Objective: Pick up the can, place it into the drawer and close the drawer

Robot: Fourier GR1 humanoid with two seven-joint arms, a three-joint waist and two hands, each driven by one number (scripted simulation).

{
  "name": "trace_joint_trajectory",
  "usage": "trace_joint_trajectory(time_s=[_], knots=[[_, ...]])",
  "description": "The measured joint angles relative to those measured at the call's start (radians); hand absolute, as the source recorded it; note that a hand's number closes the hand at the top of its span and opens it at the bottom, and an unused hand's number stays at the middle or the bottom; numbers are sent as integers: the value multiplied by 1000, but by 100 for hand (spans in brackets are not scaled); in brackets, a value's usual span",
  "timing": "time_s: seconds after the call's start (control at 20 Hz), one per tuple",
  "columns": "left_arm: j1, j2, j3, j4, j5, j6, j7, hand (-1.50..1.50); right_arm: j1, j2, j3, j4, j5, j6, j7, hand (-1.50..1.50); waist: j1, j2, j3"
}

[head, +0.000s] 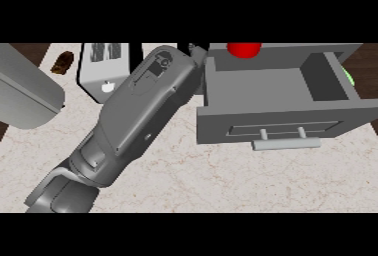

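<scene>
one grey forearm (125,120) is seen, coming in from the lower left and stretched up and to the right. it lies long and slanted. only a small black bit of its hand (195,50) is shown at the top. the fingers are hidden.

Toaster (103,67) left of open drawer (280,117); forearm (133,120) between.
</scene>
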State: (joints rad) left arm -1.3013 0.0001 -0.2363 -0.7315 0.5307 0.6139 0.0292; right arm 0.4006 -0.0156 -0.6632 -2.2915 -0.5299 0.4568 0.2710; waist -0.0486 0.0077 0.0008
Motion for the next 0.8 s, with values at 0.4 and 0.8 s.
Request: trace_joint_trajectory(time_s=[0.4,0.8], knots=[[-64,0,-98,121,125,30,-61,150,-12,-2,15,0,1,-1,11,-150,-15,3,1],[-85,0,-216,182,244,78,-87,150,-45,-30,11,1,-7,-19,32,-150,-31,7,1]])
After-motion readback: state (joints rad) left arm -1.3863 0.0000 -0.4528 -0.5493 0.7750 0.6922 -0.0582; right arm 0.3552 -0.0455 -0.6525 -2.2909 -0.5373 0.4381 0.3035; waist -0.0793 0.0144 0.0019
